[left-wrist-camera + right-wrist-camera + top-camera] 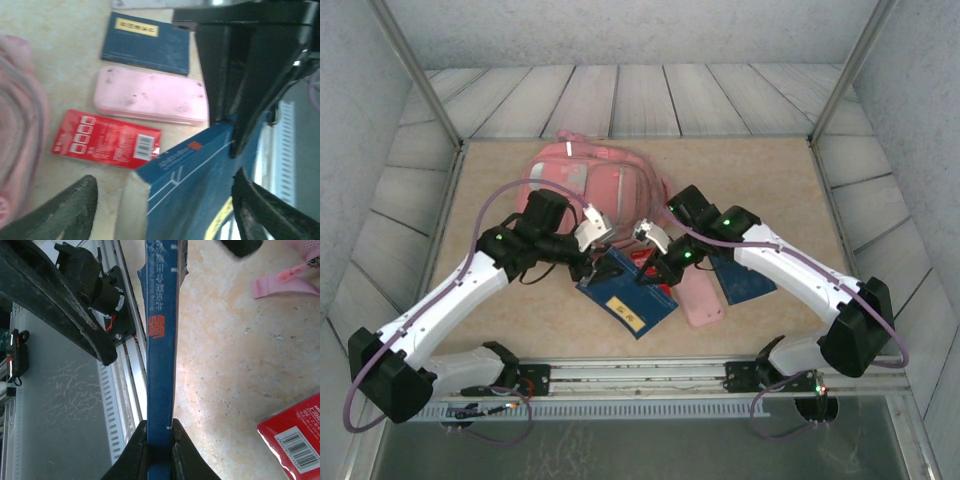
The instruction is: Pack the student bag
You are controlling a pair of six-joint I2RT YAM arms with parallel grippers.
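The student bag (582, 180), pink, lies within grey plank walls (620, 95), toward the far edge of the tan bench (790, 190). Nearer the front edge, the right gripper (160, 432) pinches a blue book (161, 365); the left gripper (162, 200) has its jaws spread around it.

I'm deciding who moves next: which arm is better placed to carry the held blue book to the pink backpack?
Left, probably. The right gripper is shut on the blue book, while the left gripper stands open astride its other end, closing to take it over. The student bag lies just beyond both.
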